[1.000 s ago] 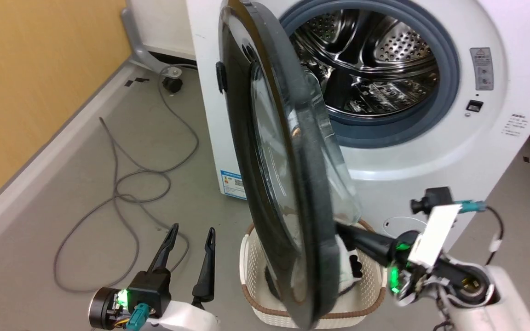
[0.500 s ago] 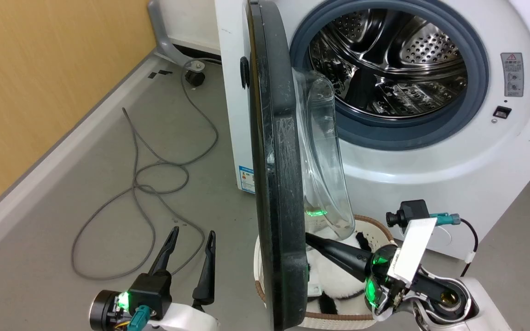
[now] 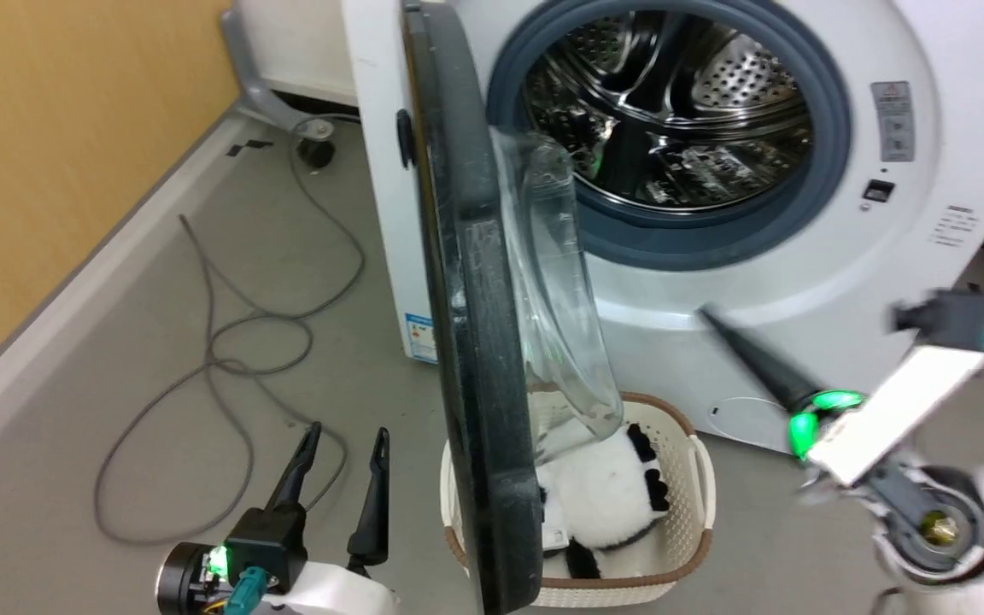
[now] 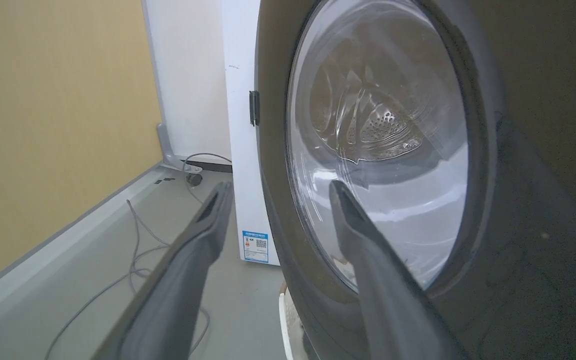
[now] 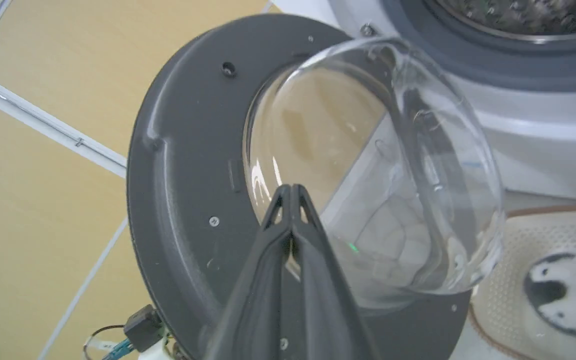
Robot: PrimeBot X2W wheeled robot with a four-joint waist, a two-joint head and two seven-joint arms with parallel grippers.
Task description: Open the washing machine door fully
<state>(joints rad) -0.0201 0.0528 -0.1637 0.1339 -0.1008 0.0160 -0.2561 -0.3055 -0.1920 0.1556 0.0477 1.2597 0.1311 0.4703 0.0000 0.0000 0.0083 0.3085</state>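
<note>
finds the washing machine door [image 3: 475, 342] edge-on, square to the washing machine [image 3: 799, 290], half open; holds right hand [image 3: 710, 316] pinched shut, empty, off the glass [image 5: 368, 165], likely for pushing; shows left hand [image 3: 348, 429] spread wide, idle.

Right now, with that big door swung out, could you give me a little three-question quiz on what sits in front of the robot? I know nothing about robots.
1. True or false: the right gripper is clamped on the rim of the washing machine door.
2. What lies in the white basket on the floor below the door? A) folded towels B) a black-and-white plush toy C) a pair of shoes
3. Fill in: the left gripper has its fingers ___ (open or shut).

Key: 1 false: its fingers are closed on nothing, and it is apart from the door. 2 B. 3 open.
</note>
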